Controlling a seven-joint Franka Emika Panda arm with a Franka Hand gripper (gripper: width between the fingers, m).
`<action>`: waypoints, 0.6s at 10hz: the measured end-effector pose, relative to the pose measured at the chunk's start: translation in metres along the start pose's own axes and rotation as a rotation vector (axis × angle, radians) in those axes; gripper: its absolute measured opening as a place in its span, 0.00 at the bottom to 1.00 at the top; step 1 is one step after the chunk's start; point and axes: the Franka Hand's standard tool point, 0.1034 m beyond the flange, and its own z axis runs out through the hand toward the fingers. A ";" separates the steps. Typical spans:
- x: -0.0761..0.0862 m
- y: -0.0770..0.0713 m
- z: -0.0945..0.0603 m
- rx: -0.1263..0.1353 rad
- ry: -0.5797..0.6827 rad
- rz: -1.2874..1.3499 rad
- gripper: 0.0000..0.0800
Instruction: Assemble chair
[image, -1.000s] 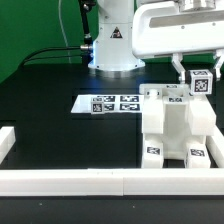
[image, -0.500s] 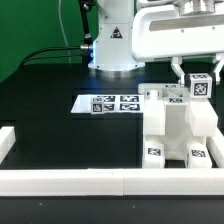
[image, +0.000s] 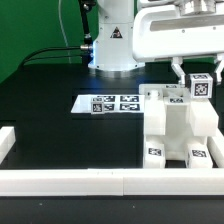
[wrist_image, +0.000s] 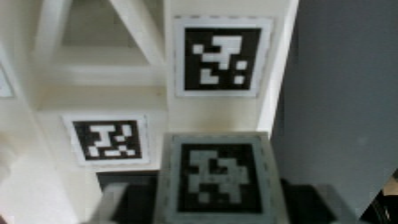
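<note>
The part-built chair (image: 172, 125) stood on the black worktop (image: 60, 85) at about four o'clock in the exterior view, just behind the white border rail (image: 100, 180), with the marker board (image: 115, 103) at its ten o'clock. The jaws hung at the chair's one o'clock corner, one on each side of a tagged upright piece (image: 200, 86). They pinched it. The plastic looked stiff, light and slick, so the piece's flat opposite faces seemed the surest hold.
</note>
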 end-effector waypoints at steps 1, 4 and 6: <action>0.000 0.000 0.000 0.000 0.000 0.000 0.63; 0.000 0.000 0.000 0.000 0.000 0.000 0.80; 0.000 0.000 0.000 0.000 -0.001 0.000 0.81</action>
